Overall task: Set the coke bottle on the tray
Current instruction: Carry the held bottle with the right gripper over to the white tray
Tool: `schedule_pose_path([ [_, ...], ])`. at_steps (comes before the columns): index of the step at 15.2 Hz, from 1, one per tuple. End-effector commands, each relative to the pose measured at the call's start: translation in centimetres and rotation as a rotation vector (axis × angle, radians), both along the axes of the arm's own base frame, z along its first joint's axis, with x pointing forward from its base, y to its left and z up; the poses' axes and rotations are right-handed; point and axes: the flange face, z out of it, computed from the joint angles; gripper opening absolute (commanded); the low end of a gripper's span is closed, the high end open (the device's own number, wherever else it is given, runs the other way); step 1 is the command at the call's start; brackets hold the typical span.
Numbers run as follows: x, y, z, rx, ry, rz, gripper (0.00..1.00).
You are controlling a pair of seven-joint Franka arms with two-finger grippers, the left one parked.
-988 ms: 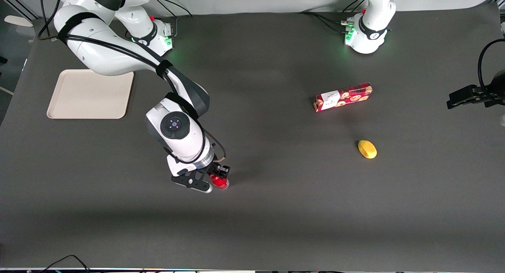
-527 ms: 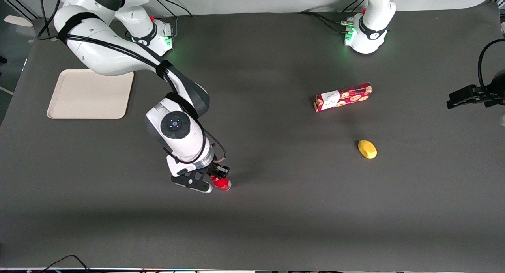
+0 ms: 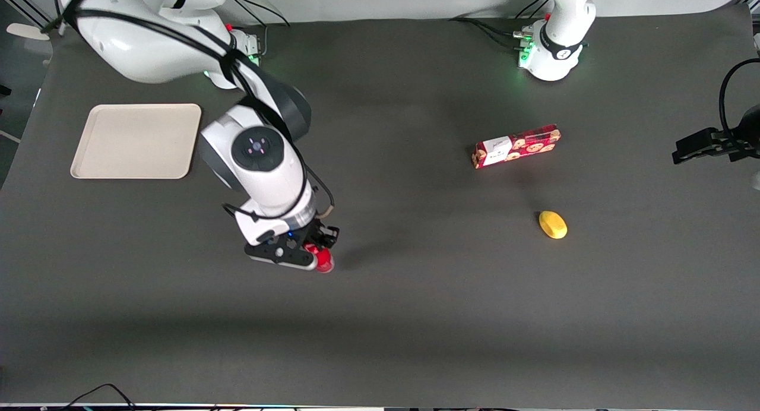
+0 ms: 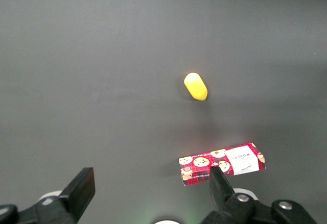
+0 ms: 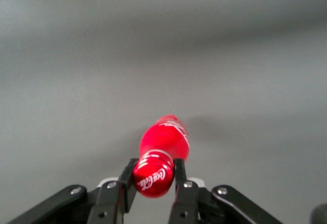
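Red-capped coke bottle (image 5: 162, 155) clamped upright at the neck by gripper (image 5: 153, 179); beige tray (image 3: 135, 141) well apart, toward working arm's end, farther from camera

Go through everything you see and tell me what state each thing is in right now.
Hand: shut on the coke bottle's cap, above the table.
Coke bottle: capped, gripped, lifted.
Tray: bare, flat on the table.
Cookie box: closed, lying flat.
Lemon: whole, resting on the table.
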Motion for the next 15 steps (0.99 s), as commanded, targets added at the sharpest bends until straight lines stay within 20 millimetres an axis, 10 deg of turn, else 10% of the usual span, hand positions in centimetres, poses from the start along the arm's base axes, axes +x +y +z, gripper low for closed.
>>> schedule_pose_path([
  [1,-3.3,-1.7,7.8,-0.036,0.058,0.064,0.00],
  [6,-7.8,-6.8,19.0,-0.047,0.150,0.174,0.00],
  [10,-11.1,-16.0,26.2,-0.044,0.206,0.244,0.00],
  [15,-15.1,-27.8,28.5,-0.080,0.257,0.351,0.00],
])
